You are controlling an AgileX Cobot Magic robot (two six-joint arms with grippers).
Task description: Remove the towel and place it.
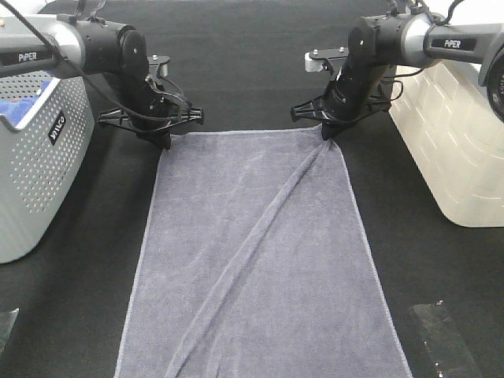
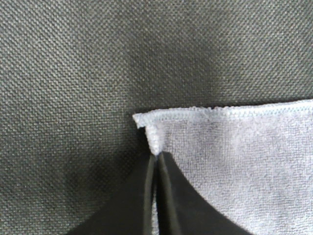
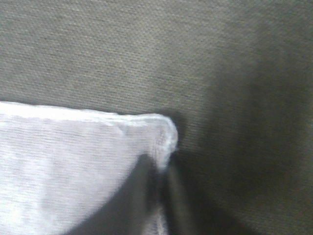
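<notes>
Pinching the towel (image 1: 260, 252) by its upper corners.
My left hand (image 1: 164, 142) and right hand (image 1: 326, 132) are each clamped tight on one corner.

You had the towel (image 1: 260, 260) lying flat on the black table (image 1: 236, 63), with a raised diagonal fold running from its far right corner. Your left gripper (image 1: 164, 140) sat at the far left corner and your right gripper (image 1: 327, 132) at the far right one. A grey perforated basket (image 1: 31, 181) stood on the left and a white basket (image 1: 449, 157) on the right.
</notes>
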